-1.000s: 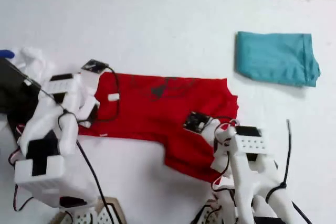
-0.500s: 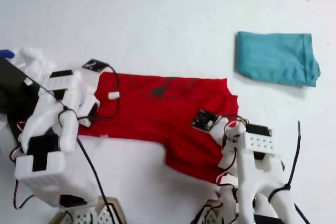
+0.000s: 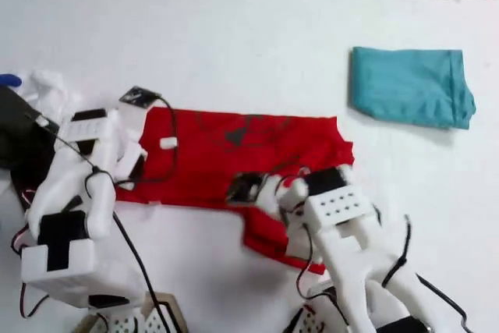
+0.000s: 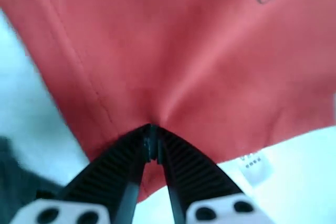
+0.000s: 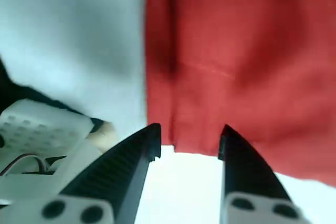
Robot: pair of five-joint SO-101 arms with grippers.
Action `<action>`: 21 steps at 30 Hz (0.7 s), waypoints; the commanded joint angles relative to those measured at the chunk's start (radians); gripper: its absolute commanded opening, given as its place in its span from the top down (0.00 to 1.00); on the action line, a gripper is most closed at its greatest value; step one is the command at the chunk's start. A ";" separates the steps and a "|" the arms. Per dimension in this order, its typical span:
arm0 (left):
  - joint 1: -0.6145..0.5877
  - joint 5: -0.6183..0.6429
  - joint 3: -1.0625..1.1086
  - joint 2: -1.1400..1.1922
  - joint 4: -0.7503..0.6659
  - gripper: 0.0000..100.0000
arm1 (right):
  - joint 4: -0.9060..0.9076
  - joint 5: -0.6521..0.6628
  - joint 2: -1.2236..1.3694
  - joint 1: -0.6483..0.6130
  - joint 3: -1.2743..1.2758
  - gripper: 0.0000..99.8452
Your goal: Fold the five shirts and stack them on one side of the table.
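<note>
A red shirt (image 3: 234, 161) lies spread sideways in the middle of the white table (image 3: 234, 44). My left gripper (image 3: 129, 169) is at the shirt's left edge. In the left wrist view the left gripper (image 4: 151, 132) is shut on a pinch of the red shirt (image 4: 173, 51). My right gripper (image 3: 265, 202) hangs over the shirt's near edge, turned toward the left. In the right wrist view the right gripper (image 5: 186, 137) stands open above the red shirt (image 5: 236, 51), holding nothing. A folded teal shirt (image 3: 409, 87) lies at the far right.
White cloth (image 3: 48, 87) and a dark piece (image 3: 15, 142) lie bunched at the table's left edge, behind the left arm. Bare table stretches along the far side and between the red and teal shirts. Both arm bases and cables crowd the near edge.
The right arm has swung left along the red shirt's near edge, from its lower right corner toward the middle. The left arm has barely moved and stays on the fabric.
</note>
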 commanded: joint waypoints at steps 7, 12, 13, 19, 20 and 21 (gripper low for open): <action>0.005 0.064 -0.004 0.063 -0.063 0.98 | -0.160 -0.006 -0.027 -0.061 0.158 0.73; 0.005 0.064 -0.002 0.061 -0.061 0.98 | -0.303 -0.006 -0.027 -0.061 0.250 0.73; 0.005 0.064 -0.002 0.061 -0.061 0.98 | -0.318 -0.006 -0.025 -0.061 0.259 0.73; 0.005 0.066 -0.001 0.061 -0.061 0.98 | -0.341 -0.006 -0.016 -0.050 0.275 0.73; 0.005 0.066 -0.001 0.061 -0.061 0.98 | -0.351 -0.006 -0.001 -0.038 0.275 0.73; 0.005 0.066 -0.002 0.061 -0.061 0.98 | -0.367 -0.005 0.024 -0.025 0.278 0.73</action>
